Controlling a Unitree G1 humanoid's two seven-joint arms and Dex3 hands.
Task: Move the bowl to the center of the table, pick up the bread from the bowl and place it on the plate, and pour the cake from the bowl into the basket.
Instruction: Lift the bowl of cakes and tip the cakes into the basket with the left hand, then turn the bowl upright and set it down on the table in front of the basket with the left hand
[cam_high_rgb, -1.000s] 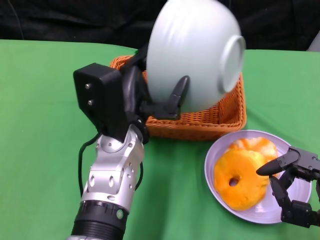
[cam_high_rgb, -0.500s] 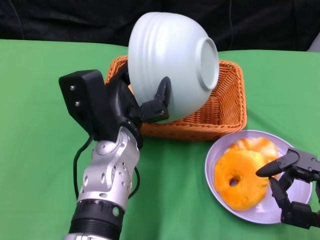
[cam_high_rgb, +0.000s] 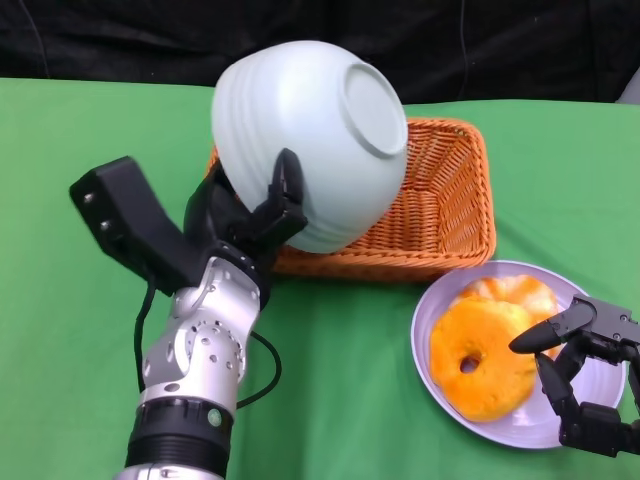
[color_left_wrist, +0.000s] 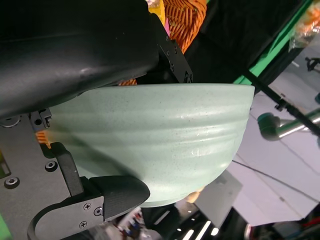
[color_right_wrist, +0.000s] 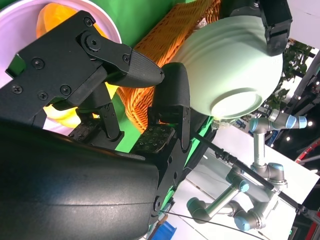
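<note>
Green cloth covers the bench (cam_high_rgb: 80, 180) in the head view; the left robot hand (cam_high_rgb: 250, 215) grips the bowl (cam_high_rgb: 310, 140) upturned over the basket (cam_high_rgb: 445, 215), so pouring is likely the step in hand; bread (cam_high_rgb: 480, 355) lies on the plate (cam_high_rgb: 430, 320). Right wrist view: the right robot hand (color_right_wrist: 125, 95) hangs empty, fingers together, beside the plate; left wrist view: fingers (color_left_wrist: 117, 192) clamp the bowl's wall, and next I'd confirm the cake fell, unseen from here.

The left forearm (cam_high_rgb: 200, 370) is silver metal dotted with round holes, ending in a black ribbed collar (a small green dot on it). A black cable (cam_high_rgb: 262, 372) loops beside it. Both hands, left hand (cam_high_rgb: 215, 225) and right hand (cam_high_rgb: 590, 375), are black with small screws.
</note>
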